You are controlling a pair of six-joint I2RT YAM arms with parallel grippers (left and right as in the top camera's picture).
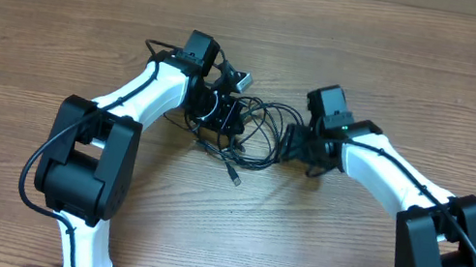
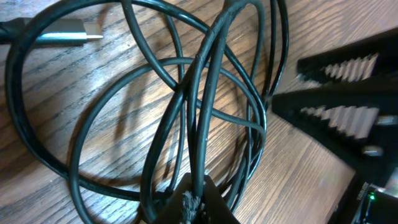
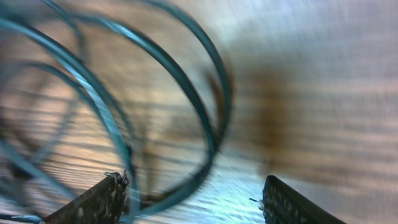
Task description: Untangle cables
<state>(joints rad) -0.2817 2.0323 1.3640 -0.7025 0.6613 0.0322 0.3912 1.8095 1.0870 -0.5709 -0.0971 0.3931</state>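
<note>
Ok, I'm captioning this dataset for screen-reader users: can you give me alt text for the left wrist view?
The left gripper, at the bottom edge, pinches strands of the black cables, which loop in a tangle over the wooden table. A silver plug lies upper left; the right gripper stands open at the right.

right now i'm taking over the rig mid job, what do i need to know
Left hand: shut, pinching a bunch of strands of the cables.
Right hand: open, jaws apart at a loop on the far edge of the tangle, gripping nothing.
Cables: one tangle of overlapping loops on the table between the arms; a silver plug lies free on the wood.
Done: nothing separated yet.
Left: probably close the right hand on a loop and draw the cords apart.
</note>
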